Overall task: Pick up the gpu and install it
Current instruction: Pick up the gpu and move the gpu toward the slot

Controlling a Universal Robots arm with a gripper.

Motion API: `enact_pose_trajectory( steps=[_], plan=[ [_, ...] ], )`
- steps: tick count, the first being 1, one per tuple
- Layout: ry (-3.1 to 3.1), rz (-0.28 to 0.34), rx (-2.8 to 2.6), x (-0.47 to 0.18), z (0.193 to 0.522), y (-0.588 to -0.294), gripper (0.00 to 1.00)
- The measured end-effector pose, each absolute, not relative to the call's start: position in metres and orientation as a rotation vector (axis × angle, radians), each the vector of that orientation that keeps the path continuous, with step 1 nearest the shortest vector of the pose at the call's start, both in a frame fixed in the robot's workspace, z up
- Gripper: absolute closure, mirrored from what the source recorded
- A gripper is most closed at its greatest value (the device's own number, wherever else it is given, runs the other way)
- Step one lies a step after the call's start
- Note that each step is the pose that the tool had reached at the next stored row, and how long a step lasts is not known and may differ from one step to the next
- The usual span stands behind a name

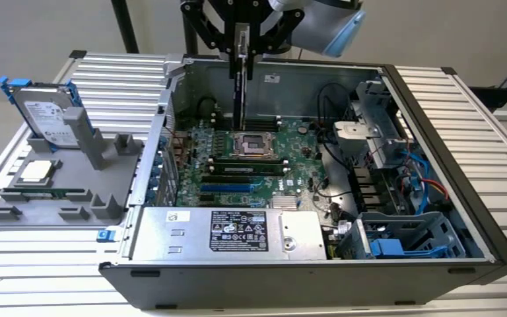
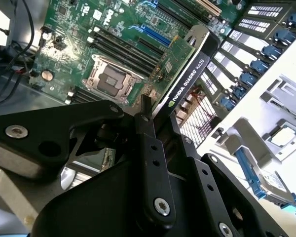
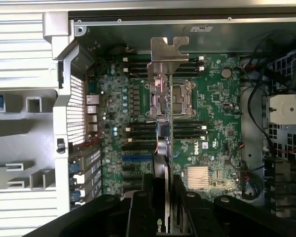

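Ribbed bench (image 1: 42, 264) beneath, bearing an open case (image 1: 324, 284). Found the pincer (image 1: 240, 53) pressed onto one end of the gpu (image 1: 238, 92), pinching it, bracket (image 3: 166, 59) at the far end. Saw it hanging upright, edge-on, above the motherboard (image 1: 263, 165) beside the socket (image 1: 255, 143), seemingly clear of every slot. Judged it light and stiff yet fragile; best taken by cooler and board edge, never the contacts. Noted a drive (image 1: 47, 115) well apart on its fixture (image 1: 60, 198).

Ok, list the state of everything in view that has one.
gpu: clamped in the jaws, hanging over the motherboard, not slotted.
gripper: shut on the gpu.
computer case: open, side panel off.
processor socket: bare, no cooler fitted.
hard drive: standing on edge in the grey holder.
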State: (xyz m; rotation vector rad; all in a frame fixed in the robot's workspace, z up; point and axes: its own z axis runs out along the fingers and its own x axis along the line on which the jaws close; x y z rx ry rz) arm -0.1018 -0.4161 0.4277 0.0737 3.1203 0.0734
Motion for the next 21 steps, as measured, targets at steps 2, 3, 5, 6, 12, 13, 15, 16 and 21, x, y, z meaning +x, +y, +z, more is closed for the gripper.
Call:
enact_pose_trajectory(
  steps=[2, 3, 5, 6, 12, 13, 15, 16, 21],
  plan=[
    [3.12, 0.073, 0.074, -0.1, 0.428, -0.416, 1.0],
    [3.12, 0.073, 0.074, -0.1, 0.428, -0.416, 1.0],
    [3.12, 0.073, 0.074, -0.098, 0.428, -0.416, 1.0],
    [3.12, 0.073, 0.074, -0.098, 0.428, -0.416, 1.0],
    [3.12, 0.073, 0.074, -0.093, 0.428, -0.416, 1.0],
    [3.12, 0.073, 0.074, -0.092, 0.428, -0.416, 1.0],
    [3.12, 0.073, 0.074, -0.091, 0.428, -0.416, 1.0],
    [3.12, 0.073, 0.074, -0.09, 0.428, -0.416, 1.0],
    [3.12, 0.073, 0.074, -0.086, 0.428, -0.416, 1.0]
  ],
)
